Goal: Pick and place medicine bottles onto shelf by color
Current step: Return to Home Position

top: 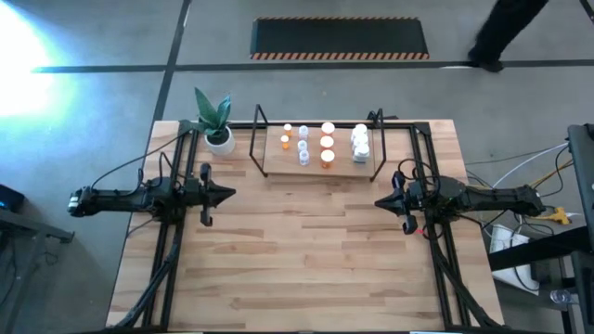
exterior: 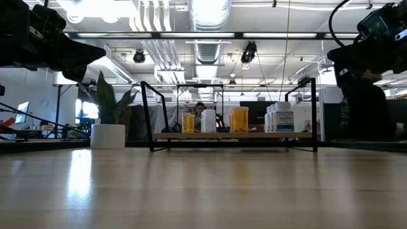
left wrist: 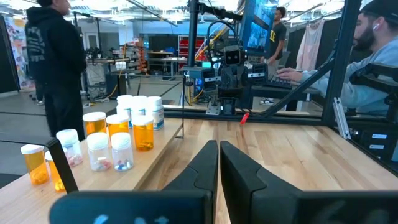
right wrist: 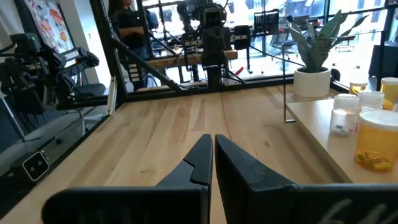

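Note:
Several small white-capped medicine bottles stand upright on the shelf [top: 320, 170], a pale board in a black wire frame at the table's far middle: orange ones [top: 327, 158], clear bluish ones [top: 303, 156] and white ones [top: 360, 144]. They also show in the left wrist view [left wrist: 143, 132] and the right wrist view [right wrist: 376, 140]. My left gripper [top: 232, 194] is shut and empty at the table's left, its tips [left wrist: 219, 152] together. My right gripper [top: 378, 201] is shut and empty at the table's right, its tips [right wrist: 212, 144] together. Both hover above the tabletop.
A white pot with a green plant [top: 219, 137] stands at the table's far left corner, just left of the shelf. Black arm frames run along both table sides. Bare planks [top: 306, 250] lie between the grippers and toward the near edge. People stand and sit beyond the table.

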